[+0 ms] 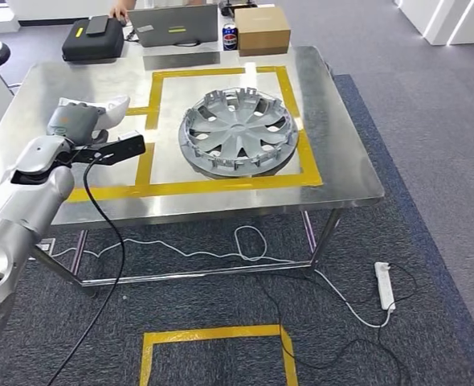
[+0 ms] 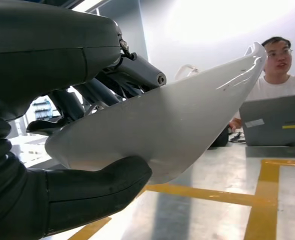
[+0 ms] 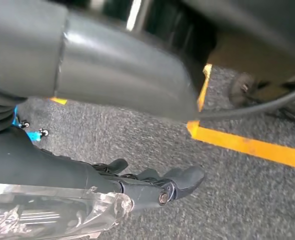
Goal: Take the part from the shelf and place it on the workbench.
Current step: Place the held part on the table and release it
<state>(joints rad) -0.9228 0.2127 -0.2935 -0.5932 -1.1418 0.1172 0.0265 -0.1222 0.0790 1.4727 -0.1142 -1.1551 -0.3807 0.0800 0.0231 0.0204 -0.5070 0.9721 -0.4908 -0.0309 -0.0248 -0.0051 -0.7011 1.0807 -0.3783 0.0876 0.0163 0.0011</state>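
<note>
A steel surface (image 1: 344,173) marked with yellow tape (image 1: 222,186) stands on grey carpet, and a grey wheel cover (image 1: 239,131) lies flat inside the taped rectangle; at the far edge sit a black case (image 1: 92,40), a laptop (image 1: 173,26), a can (image 1: 229,37) and a cardboard box (image 1: 262,30). In the head view the left robot hand (image 1: 77,122) is over the left part of the surface, outside the tape, closed around a pale curved part (image 1: 104,111) whose tip pokes out toward the wheel cover; whether the part touches the metal cannot be told from here. A white cable lies on the carpet under the surface, and a power strip out to the right of the table's legs. In the left wrist view the left robot hand (image 2: 63,150) has its thick thumb (image 2: 97,187) pressed under the part (image 2: 168,120) and its dark fingers (image 2: 138,70) curled over the top, so the smooth white shell is clamped between them, held just above the surface (image 2: 214,180); a person sits behind the laptop (image 2: 274,120). In the right wrist view the right robot hand (image 3: 119,182) hangs over the carpet beside a yellow floor line (image 3: 248,145), its fingers (image 3: 183,177) stretched nearly straight and holding nothing.
</note>
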